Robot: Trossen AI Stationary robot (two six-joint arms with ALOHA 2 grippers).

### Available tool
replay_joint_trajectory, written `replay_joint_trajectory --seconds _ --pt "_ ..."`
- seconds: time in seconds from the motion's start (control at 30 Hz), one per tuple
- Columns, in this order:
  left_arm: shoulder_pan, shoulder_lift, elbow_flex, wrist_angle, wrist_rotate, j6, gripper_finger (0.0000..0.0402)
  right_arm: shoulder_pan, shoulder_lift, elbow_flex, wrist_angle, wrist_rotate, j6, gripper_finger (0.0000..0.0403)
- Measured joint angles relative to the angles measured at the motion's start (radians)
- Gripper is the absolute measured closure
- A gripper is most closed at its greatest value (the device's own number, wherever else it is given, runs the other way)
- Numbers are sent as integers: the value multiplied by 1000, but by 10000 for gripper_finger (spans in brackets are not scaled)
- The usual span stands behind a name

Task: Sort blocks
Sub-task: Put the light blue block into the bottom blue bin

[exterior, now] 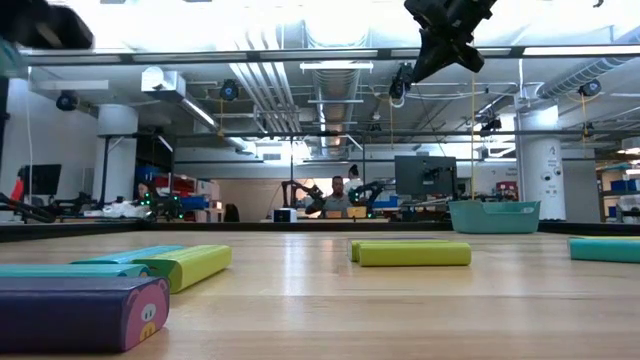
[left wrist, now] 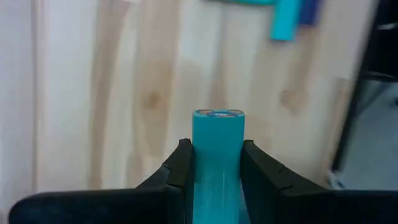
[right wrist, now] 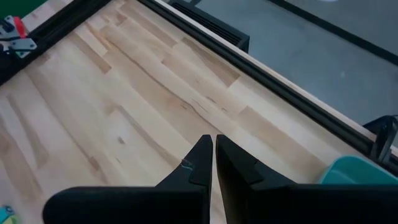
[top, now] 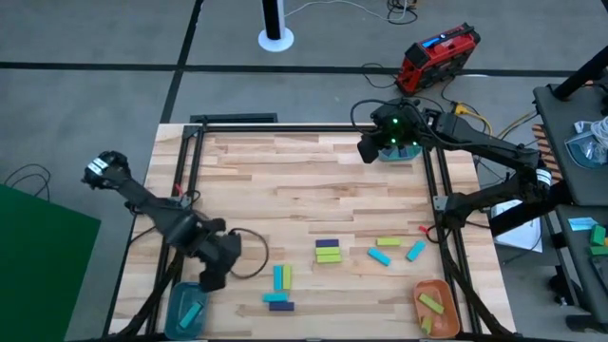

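at lower left of the high view, left gripper clenches a cyan block, long axis pointing forward, teal bowl just below; right gripper pinched empty.

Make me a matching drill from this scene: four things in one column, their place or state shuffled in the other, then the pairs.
Things:
1. left gripper
2. right gripper
3. orange bowl
4. purple block

States:
A. holds yellow-green blocks
B. jaws shut on nothing
C. lies beside a yellow-green block, mid-table
D. jaws shut on a cyan block

Pairs: 1-D, 2-B, 3-A, 4-C
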Motion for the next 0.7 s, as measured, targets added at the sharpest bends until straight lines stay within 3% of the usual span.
replay_joint_trajectory --seconds 0.37,0.53,0.7 --pt "-432 37 95 -6 24 -500 330 0 0 0 16 0 -18 390" --pt "-488 82 72 -5 25 -643 330 0 0 0 23 0 -18 390" --pt "-487 132 31 -5 118 -685 320 0 0 0 23 0 -18 390"
